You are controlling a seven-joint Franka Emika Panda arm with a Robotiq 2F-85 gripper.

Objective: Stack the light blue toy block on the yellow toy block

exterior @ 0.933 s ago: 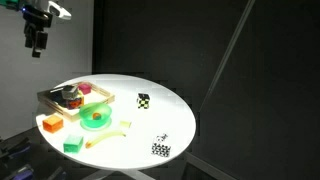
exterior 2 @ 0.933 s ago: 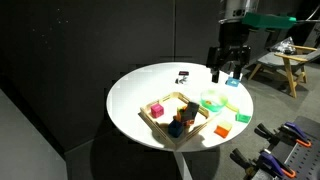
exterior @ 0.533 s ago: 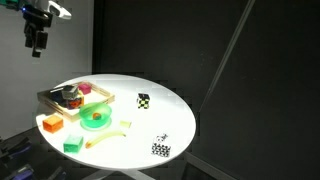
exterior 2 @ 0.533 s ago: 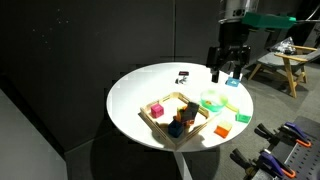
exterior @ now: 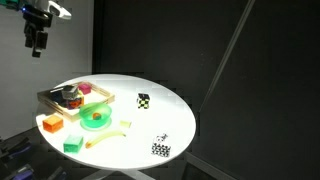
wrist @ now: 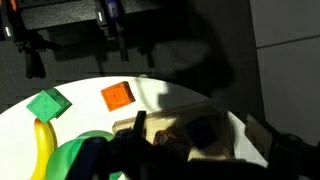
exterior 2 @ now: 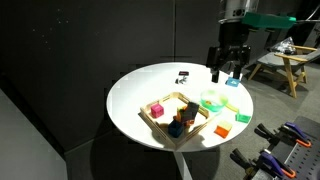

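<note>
The light blue toy block [exterior: 162, 137] is a small pale cube near the table's right front, with a checkered side [exterior: 161, 149]. It also shows in an exterior view [exterior 2: 232, 82], just below my gripper in the picture. The yellow toy block [exterior: 125, 124] is small and pale and lies right of the green bowl [exterior: 95, 118]. My gripper [exterior: 38, 45] hangs high above the table, open and empty. It also shows in an exterior view [exterior 2: 226, 72]. Neither block shows in the wrist view.
A wooden tray [exterior: 58, 97] holds a pink block [exterior 2: 156, 109] and a dark blue block [wrist: 205, 130]. An orange block [wrist: 117, 95], a green block [wrist: 47, 103] and a banana lie around the bowl. Another checkered cube [exterior: 143, 99] sits mid-table.
</note>
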